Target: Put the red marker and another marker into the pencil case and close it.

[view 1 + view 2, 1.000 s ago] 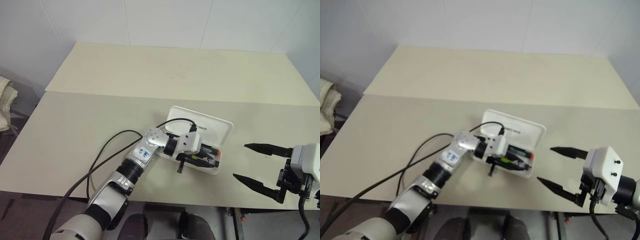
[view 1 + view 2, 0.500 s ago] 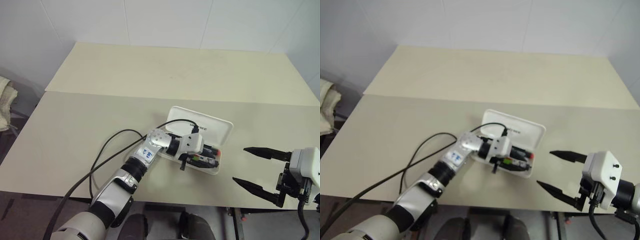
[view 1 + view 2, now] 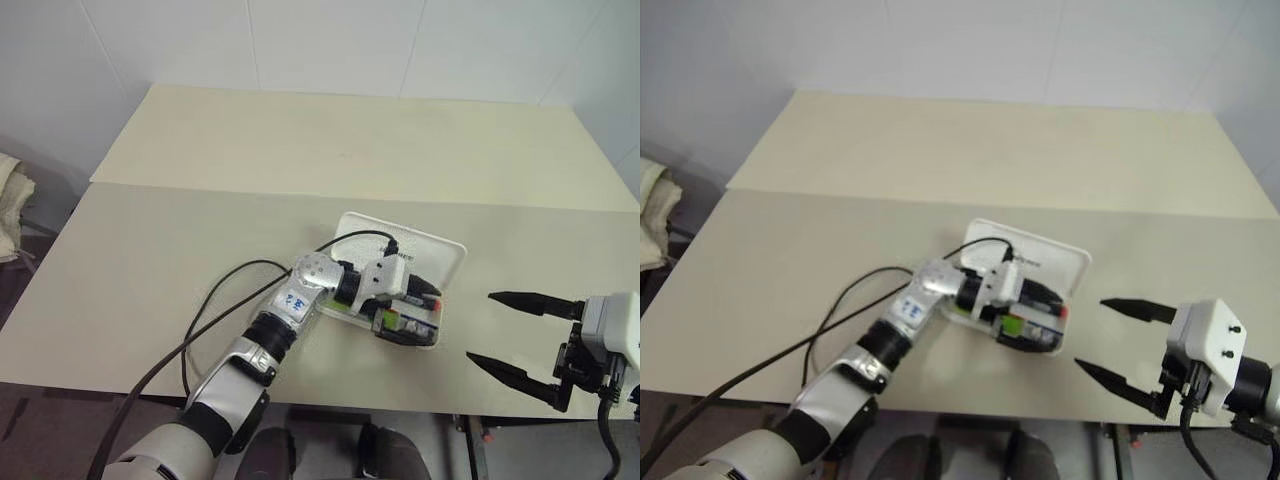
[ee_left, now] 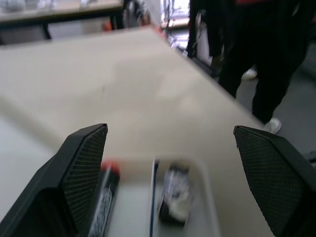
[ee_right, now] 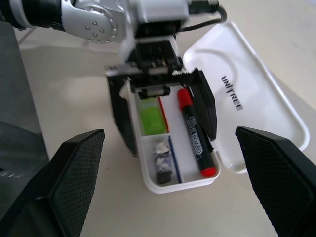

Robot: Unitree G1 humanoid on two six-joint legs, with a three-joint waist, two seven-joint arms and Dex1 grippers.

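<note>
The white pencil case point(image 3: 432, 251) lies open on the table, its lid point(image 5: 256, 98) folded flat behind the tray. In the tray the red marker point(image 5: 196, 140), black-barrelled with a red cap, lies along the lid side. Beside it lies a flat lime-green item point(image 5: 152, 116), and a small dark object point(image 5: 163, 160) sits in the end compartment. My left gripper point(image 3: 408, 305) is open just above the tray, one finger over each long wall, not touching the marker. My right gripper point(image 3: 484, 326) hangs open and empty near the table's front edge, to the right of the case.
A black cable point(image 3: 220, 300) loops over the table from my left arm. A second, paler table point(image 3: 350, 130) adjoins at the back. A person's dark legs point(image 4: 256, 49) stand off to the table's right. A folded cloth point(image 3: 10, 200) lies off the table's left.
My left gripper's fingers have spread from shut to wide open over the tray, and the green item still lies in it. The right gripper has stayed in place.
</note>
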